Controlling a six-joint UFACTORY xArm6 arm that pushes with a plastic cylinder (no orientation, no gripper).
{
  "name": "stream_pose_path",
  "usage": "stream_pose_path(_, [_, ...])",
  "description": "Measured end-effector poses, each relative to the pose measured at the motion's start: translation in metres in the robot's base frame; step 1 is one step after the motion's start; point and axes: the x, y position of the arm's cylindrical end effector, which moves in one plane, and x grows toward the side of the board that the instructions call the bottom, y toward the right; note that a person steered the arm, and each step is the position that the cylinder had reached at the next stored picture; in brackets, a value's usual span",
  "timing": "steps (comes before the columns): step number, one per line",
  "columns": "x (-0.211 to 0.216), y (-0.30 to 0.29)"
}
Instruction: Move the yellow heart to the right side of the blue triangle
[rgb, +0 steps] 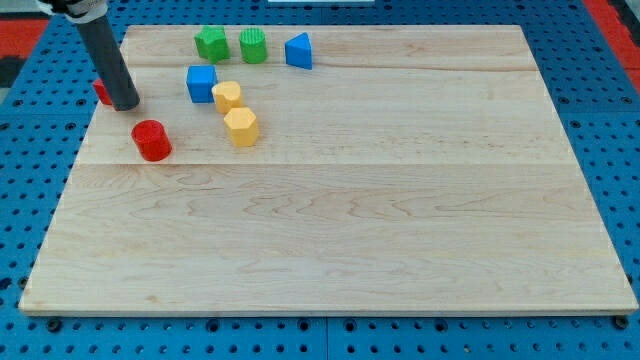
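The blue triangle stands near the board's top edge, left of centre. Two yellow blocks lie below and to its left: one just right of a blue cube, which looks like the heart, and a more angular one right below it. My tip rests at the board's left side, far left of the yellow blocks, and touches or nearly touches a small red block that the rod partly hides.
A red cylinder lies below and right of my tip. Two green blocks stand at the top edge, left of the blue triangle. The wooden board lies on a blue perforated table.
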Motion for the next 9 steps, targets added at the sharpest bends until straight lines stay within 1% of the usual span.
stream_pose_path(1, [0.000,0.000])
stream_pose_path(2, [0.000,0.016])
stream_pose_path(5, [0.000,0.197])
stream_pose_path(6, [-0.001,0.143])
stream_pose_path(7, [-0.001,0.155])
stream_pose_path(8, [-0.018,0.182])
stream_pose_path(9, [-0.035,0.186])
